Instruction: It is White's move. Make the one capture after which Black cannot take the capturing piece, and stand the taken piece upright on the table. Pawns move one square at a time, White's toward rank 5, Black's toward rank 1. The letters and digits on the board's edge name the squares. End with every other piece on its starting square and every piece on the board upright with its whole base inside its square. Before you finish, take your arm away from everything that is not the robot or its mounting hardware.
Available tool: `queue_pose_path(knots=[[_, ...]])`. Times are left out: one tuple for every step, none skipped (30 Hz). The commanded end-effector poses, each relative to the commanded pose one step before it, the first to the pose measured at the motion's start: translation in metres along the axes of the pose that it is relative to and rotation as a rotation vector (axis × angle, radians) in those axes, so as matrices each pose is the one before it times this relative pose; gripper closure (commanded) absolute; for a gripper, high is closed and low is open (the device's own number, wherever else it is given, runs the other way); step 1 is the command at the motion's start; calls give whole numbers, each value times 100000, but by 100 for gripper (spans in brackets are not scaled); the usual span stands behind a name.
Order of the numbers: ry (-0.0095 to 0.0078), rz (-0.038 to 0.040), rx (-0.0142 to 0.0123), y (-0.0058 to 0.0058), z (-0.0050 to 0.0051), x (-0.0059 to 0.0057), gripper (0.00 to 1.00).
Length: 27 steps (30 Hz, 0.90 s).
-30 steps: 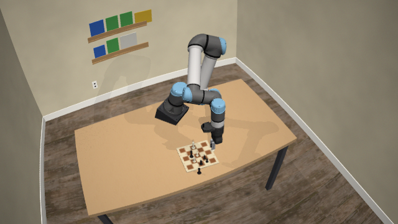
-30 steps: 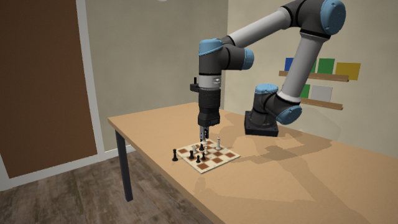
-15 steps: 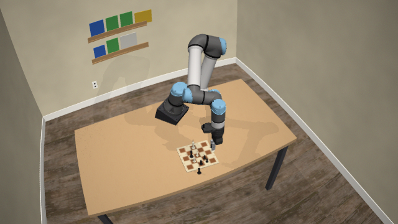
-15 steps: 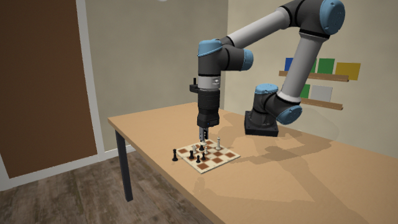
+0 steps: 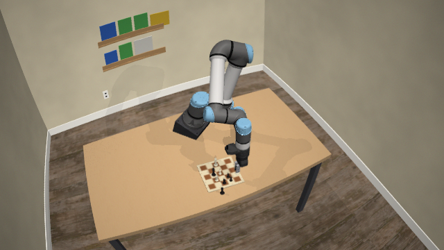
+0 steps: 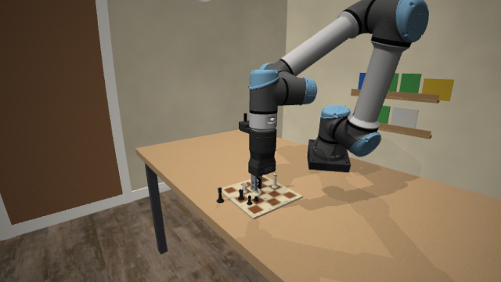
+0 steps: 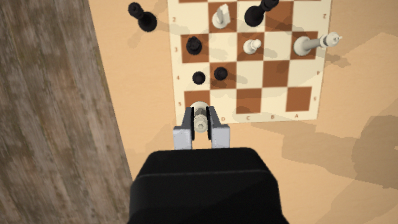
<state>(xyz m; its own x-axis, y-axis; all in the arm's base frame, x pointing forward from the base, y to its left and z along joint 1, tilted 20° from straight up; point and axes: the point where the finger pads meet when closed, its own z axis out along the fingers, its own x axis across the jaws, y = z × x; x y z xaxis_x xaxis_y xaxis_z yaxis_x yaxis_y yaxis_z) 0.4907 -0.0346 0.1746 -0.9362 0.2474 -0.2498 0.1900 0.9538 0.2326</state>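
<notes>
The small chessboard lies on the wooden table. My gripper is shut on a white piece, low over the board's rank-5 edge near the E corner. A black piece stands upright on the table just off the board. On the board stand black pawns, a white pawn, a tall white piece, another white piece and a black piece.
The arm's base stands on the table behind the board. The table's edge runs close to the board, with wooden floor beyond it. Coloured panels hang on the wall shelves.
</notes>
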Motion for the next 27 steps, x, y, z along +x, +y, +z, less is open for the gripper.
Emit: queue_pose_path(knots=[[-378, -11, 137, 3, 2326, -245, 100], [0, 0, 0, 4, 404, -6, 100], [0, 0, 0, 3, 372, -6, 100], [0, 0, 0, 3, 332, -6, 100], [0, 0, 0, 3, 292, -4, 100], [0, 0, 0, 2, 248, -4, 100], [0, 0, 0, 2, 207, -2, 100], [0, 0, 0, 1, 165, -3, 100], [0, 0, 0, 1, 126, -2, 100], [0, 0, 0, 1, 90, -1, 100], [0, 0, 0, 1, 58, -1, 100], [0, 0, 0, 0, 32, 0, 100], [0, 0, 0, 0, 0, 0, 100], [0, 0, 0, 0, 0, 0, 100], [0, 0, 0, 0, 12, 0, 100], [0, 0, 0, 0, 2, 0, 100], [0, 0, 0, 0, 0, 0, 100], [0, 0, 0, 0, 0, 0, 100], [0, 0, 0, 0, 0, 0, 100], [0, 0, 0, 0, 0, 0, 100], [0, 0, 0, 0, 0, 0, 100], [0, 0, 0, 0, 0, 0, 100], [0, 0, 0, 0, 0, 0, 100], [0, 0, 0, 0, 0, 0, 100], [0, 0, 0, 0, 0, 0, 100], [0, 0, 0, 0, 0, 0, 100], [0, 0, 0, 0, 0, 0, 100]])
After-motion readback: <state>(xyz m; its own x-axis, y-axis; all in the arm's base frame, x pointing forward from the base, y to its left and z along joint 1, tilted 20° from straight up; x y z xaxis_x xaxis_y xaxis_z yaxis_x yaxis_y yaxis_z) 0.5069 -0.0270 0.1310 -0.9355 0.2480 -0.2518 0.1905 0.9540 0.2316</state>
